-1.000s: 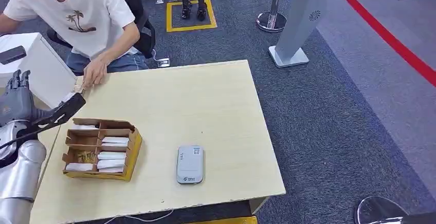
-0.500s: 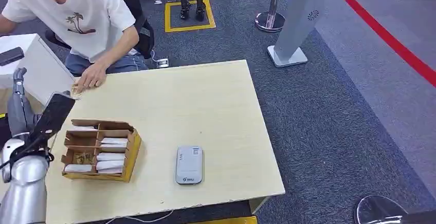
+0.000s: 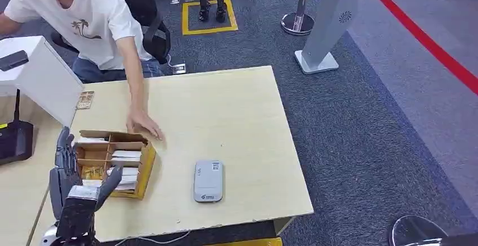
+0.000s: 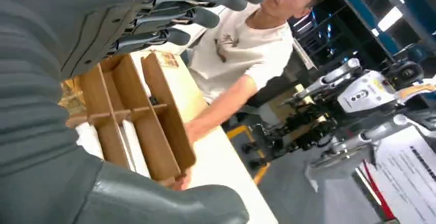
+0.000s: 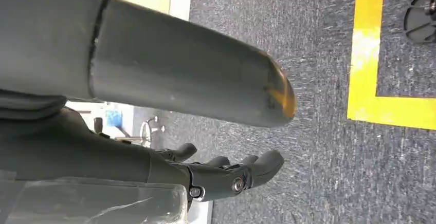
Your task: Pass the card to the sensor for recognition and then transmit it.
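Note:
A small patterned card (image 3: pixel 84 100) lies on the wooden table (image 3: pixel 237 110) at its far left. The grey sensor (image 3: pixel 208 180) sits near the front edge, with nothing on it. My left hand (image 3: pixel 76 187) hovers at the near left of the cardboard box (image 3: pixel 113 161), fingers spread and holding nothing. In the left wrist view my left hand (image 4: pixel 154 13) is above the box (image 4: pixel 139 116). My right hand (image 5: pixel 216 175) hangs over the carpet with its fingers loosely apart and nothing in it.
A person in a white T-shirt (image 3: pixel 84 20) leans in from the far left; their hand (image 3: pixel 145 125) rests on the table beside the box's far corner. The box holds several white cards (image 3: pixel 125 156). A white cabinet (image 3: pixel 39 77) and a black device (image 3: pixel 14 141) stand at the left.
My left hand moved from the far left edge to the box's near side. The person's hand left the card on the table and slid toward the box.

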